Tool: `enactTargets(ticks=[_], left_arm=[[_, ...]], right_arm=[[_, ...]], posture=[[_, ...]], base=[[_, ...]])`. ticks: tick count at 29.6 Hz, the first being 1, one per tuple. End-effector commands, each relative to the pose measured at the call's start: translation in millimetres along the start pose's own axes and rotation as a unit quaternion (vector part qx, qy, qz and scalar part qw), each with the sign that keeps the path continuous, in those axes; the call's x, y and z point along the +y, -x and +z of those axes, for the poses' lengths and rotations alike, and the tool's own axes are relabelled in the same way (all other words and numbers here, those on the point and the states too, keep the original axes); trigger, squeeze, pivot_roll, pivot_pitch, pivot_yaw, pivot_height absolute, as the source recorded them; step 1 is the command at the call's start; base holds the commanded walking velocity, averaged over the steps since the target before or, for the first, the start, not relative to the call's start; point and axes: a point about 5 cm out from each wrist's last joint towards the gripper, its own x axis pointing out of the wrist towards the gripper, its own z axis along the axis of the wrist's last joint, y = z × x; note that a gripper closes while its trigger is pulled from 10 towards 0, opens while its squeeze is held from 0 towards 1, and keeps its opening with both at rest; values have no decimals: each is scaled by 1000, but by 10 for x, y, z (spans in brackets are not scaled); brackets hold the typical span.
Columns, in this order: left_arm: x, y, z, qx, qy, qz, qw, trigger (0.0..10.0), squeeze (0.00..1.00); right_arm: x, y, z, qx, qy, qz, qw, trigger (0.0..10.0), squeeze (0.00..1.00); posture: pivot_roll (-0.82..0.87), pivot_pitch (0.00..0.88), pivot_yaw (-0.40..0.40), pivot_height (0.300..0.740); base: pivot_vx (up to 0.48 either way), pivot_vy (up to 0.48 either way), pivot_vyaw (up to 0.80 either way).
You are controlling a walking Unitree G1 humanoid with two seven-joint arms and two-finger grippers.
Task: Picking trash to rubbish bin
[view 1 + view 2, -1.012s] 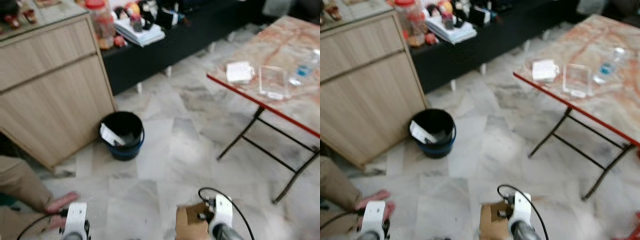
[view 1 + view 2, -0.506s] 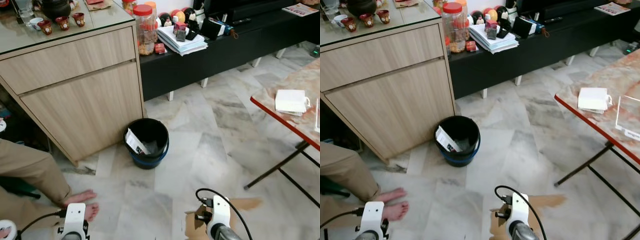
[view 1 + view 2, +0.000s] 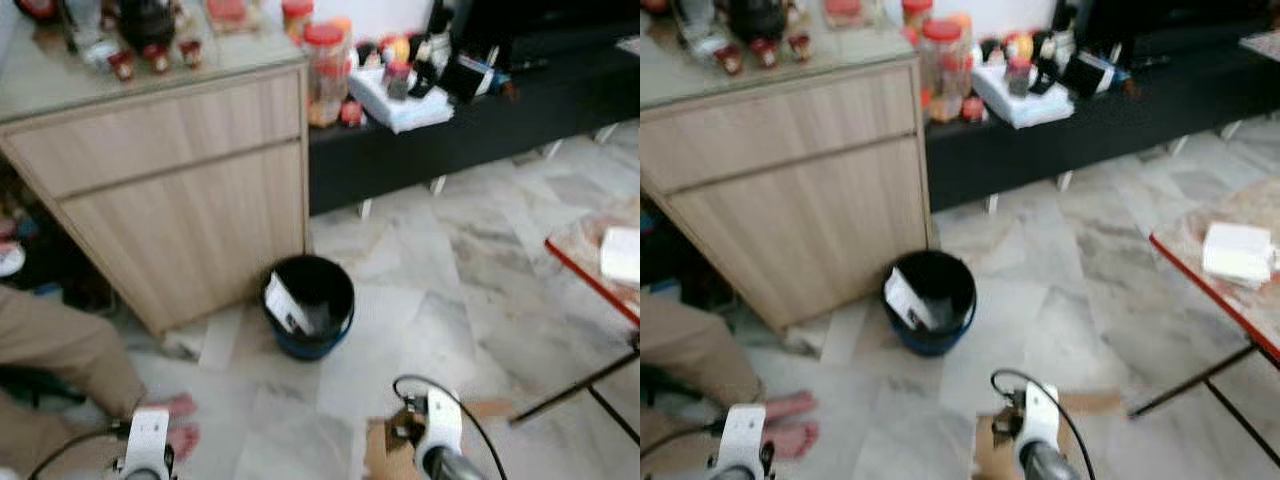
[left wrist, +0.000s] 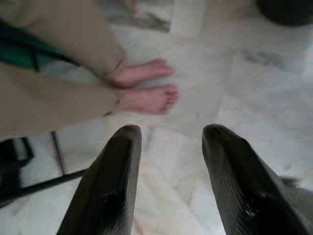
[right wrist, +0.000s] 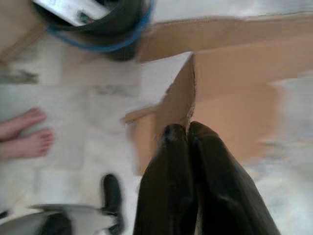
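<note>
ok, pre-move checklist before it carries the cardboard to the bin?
1. Right gripper shut on the cardboard piece: ok.
2. Black rubbish bin in view ahead, beside the wooden cabinet: ok.
3. Bin has room, one white item inside: ok.
4. Path clear: ok, person's bare feet on the floor off to the left.
5. Left gripper open, holding nothing: ok.
6. Head views sharp: not ok, blurred.

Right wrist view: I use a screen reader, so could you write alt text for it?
The right end effector is shut on a brown cardboard piece above marble floor. A black bin holding white trash lies ahead, and a person's bare feet are nearby.
</note>
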Motion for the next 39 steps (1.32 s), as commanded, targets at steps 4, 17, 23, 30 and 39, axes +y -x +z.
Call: enactTargets(ticks=[4,17,23,30,39], left_arm=[[88,38,-142,24,-4,13,1000,10000,0],[80,44,-153,24,-2,14,1000,10000,0],[86,44,-151,23,-3,14,1000,10000,0],[91,42,-149,23,-3,14,1000,10000,0],[84,40,-140,21,-4,13,1000,10000,0]], right_arm=[[38,5,-65,12,1,3,1000,10000,0],[40,3,-46,7,6,7,1000,10000,0],[57,0,-47,7,-6,8,1000,10000,0],[77,-5,-24,3,10,16,1000,10000,0],[93,-11,-8,2,-3,18,1000,10000,0]], posture=[[137,194,-23,740],[139,215,-25,740],[142,218,-22,740],[146,219,-22,740],[145,215,-21,740]], base=[[384,0,672],[381,0,475],[381,0,533],[380,0,439],[381,0,233]])
